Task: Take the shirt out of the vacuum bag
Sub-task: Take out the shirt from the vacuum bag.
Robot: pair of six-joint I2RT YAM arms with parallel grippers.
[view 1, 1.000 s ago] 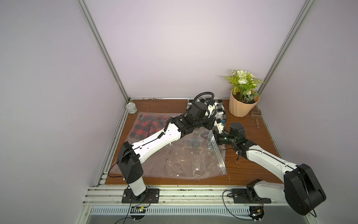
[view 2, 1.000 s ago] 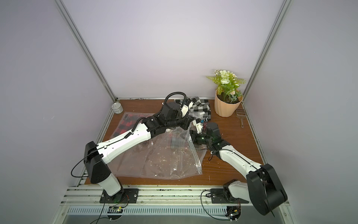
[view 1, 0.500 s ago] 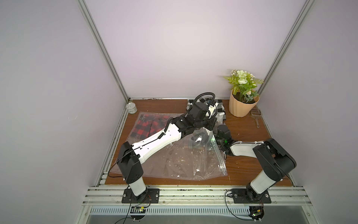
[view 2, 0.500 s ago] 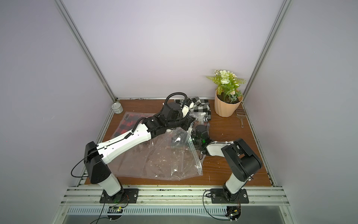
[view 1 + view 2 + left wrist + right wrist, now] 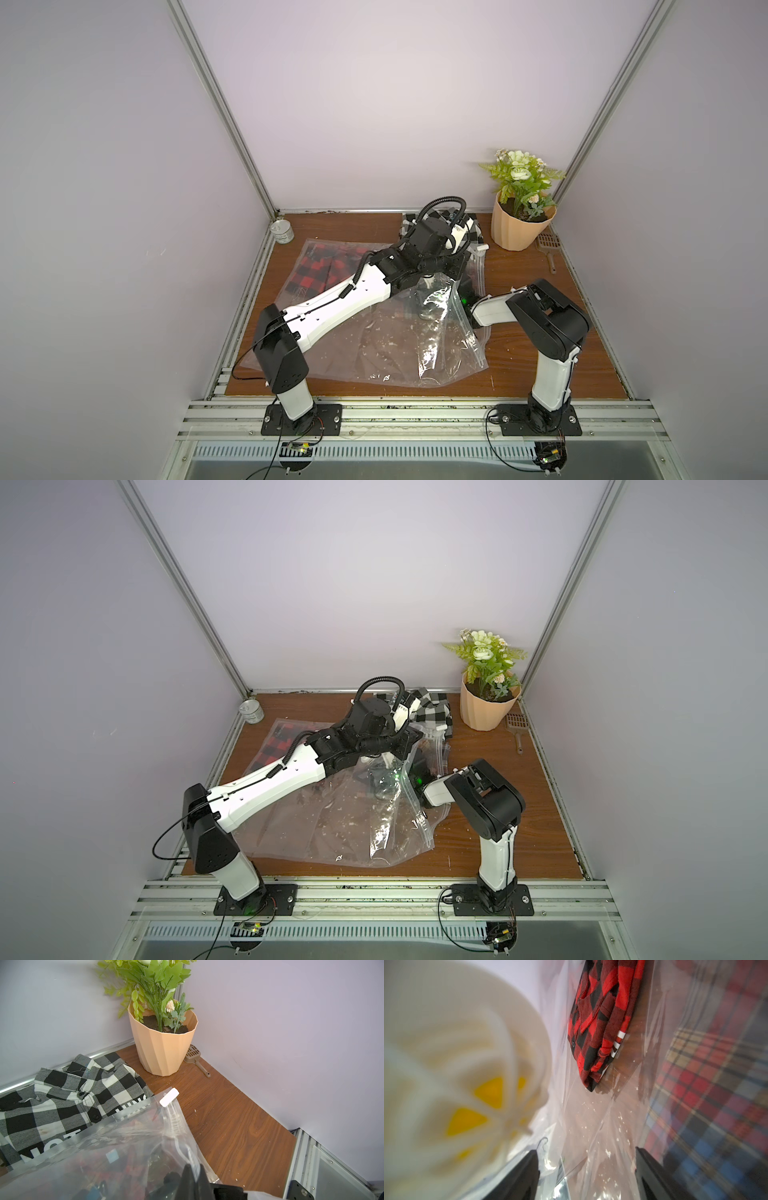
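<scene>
- Black fingers (image 5: 527, 1172) of the right gripper (image 5: 586, 1172) stand wide apart with nothing clamped. Only film of the clear rectangular plastic vacuum bag (image 5: 591, 1118) lies between and around them.
- Just beside one finger, blurred: red, blue and yellow tartan cloth (image 5: 716, 1084), seen through film. Touching or not, cannot tell.
- On the gripper's other side, very close and out of focus: white round valve disc (image 5: 456, 1053), yellow showing between its spokes.
- Ahead of the right gripper, further along the bag: folded red and black checked shirt (image 5: 602, 1012), inside the bag. The bag lies on the brown wooden table (image 5: 540, 361).
- Left gripper (image 5: 194, 1174) is pinched tight on the bag's zip strip (image 5: 178, 1136), with that edge raised above the table.
- Beyond the left gripper along the strip: small white slider (image 5: 169, 1097) at the bag's corner.
- Past the slider, outside the bag: black and white checked shirt (image 5: 62, 1095), flat on the table against the back wall, partly under the bag's edge.
- Farther from the left gripper: peach faceted pot with green artificial plant (image 5: 164, 1049), upright in the corner. Small brown slotted scoop (image 5: 195, 1057) is just beside it, by the side wall.
- Farthest from both grippers: silver tin can (image 5: 284, 232) in the opposite back corner, apart from the bag.
</scene>
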